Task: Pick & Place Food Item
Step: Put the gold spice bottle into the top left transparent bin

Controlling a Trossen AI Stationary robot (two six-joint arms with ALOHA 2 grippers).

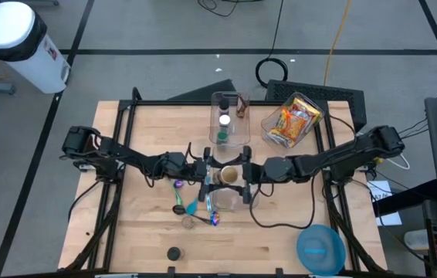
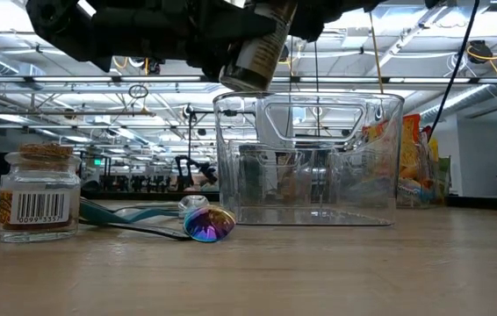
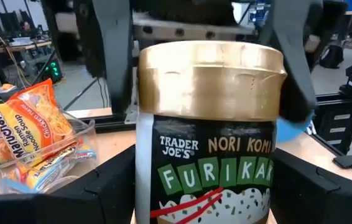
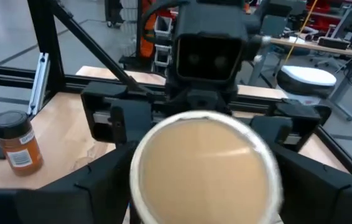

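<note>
A furikake jar with a gold lid and a dark label is held in the air at the table's middle, between both grippers. My left gripper comes from the table's left and is shut on the jar's body. My right gripper comes from the table's right and is closing on the lid. In the low view the jar hangs tilted above the left rim of a clear plastic bin. My left gripper pinches the jar's body between its two fingers, below the lid, coming level from the table's left. The jar is lifted clear of the table and tilted. My right gripper is closing on the gold lid's rim with its two fingers, one on each side, coming from the table's right. In the left wrist view its fingers flank the lid. The lid's round top faces the right wrist camera.
Colourful spoons lie left of the clear bin. A small spice jar stands near the front left. A tall clear container and a bin of ramen packets stand at the far side. A blue bowl sits front right.
</note>
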